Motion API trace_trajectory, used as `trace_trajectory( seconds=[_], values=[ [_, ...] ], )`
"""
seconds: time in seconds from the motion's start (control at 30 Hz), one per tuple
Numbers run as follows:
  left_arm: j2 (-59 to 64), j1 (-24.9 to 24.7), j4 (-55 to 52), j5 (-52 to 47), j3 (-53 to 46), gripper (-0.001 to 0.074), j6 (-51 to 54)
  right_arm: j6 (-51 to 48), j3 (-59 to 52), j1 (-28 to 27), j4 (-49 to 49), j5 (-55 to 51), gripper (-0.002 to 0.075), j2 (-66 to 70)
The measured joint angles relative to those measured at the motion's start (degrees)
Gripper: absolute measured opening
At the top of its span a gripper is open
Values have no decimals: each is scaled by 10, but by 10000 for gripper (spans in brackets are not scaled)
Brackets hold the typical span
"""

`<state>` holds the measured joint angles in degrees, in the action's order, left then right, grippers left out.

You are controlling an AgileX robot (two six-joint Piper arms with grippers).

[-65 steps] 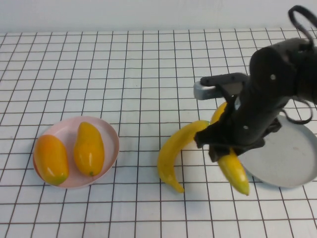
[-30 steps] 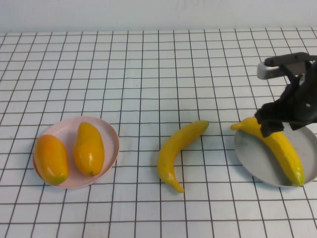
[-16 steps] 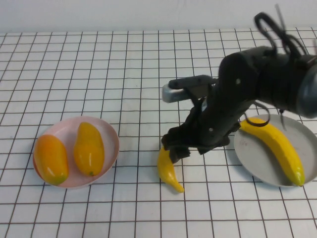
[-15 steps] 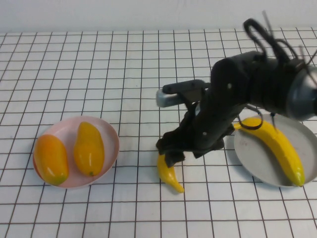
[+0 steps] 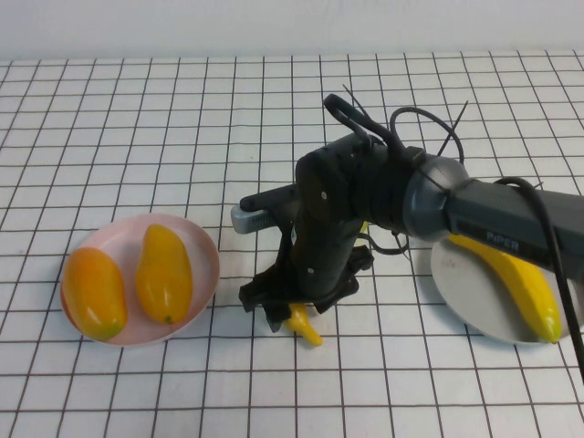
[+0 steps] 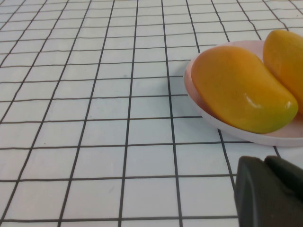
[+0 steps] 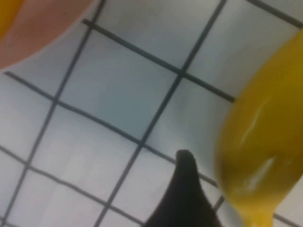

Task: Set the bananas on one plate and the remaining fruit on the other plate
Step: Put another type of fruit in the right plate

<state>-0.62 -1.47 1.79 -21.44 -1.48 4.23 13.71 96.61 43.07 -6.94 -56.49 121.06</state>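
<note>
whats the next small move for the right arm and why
Probably settle the right gripper around the second banana and close. That banana lies on the table under it, the other banana is on the grey plate. The left gripper sits beside the pink plate.

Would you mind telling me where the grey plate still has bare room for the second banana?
The round grey plate has bare room on its near-left half, beside the long yellow banana lying across it. The pale pink plate is crowded with two orange-yellow oval fruits. The right gripper is down over the second banana; the left gripper sits near the pink plate.
</note>
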Motion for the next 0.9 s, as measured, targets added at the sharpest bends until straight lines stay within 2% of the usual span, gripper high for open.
trace_trajectory(
  seconds=[0.33,0.4,0.47,0.5,0.73,0.9],
  values=[
    [0,0,0,0,0,-3,0,24,5,0,31,5,449,18],
    [0,0,0,0,0,-3,0,25,6,0,31,13,407,18],
    [0,0,0,0,0,-3,0,25,10,0,31,14,311,19],
    [0,0,0,0,0,-3,0,25,11,0,31,11,290,19],
    [0,0,0,0,0,-3,0,-17,0,0,76,-51,295,-41],
    [0,0,0,0,0,-3,0,-43,-100,-26,80,-45,295,-148]
  ],
)
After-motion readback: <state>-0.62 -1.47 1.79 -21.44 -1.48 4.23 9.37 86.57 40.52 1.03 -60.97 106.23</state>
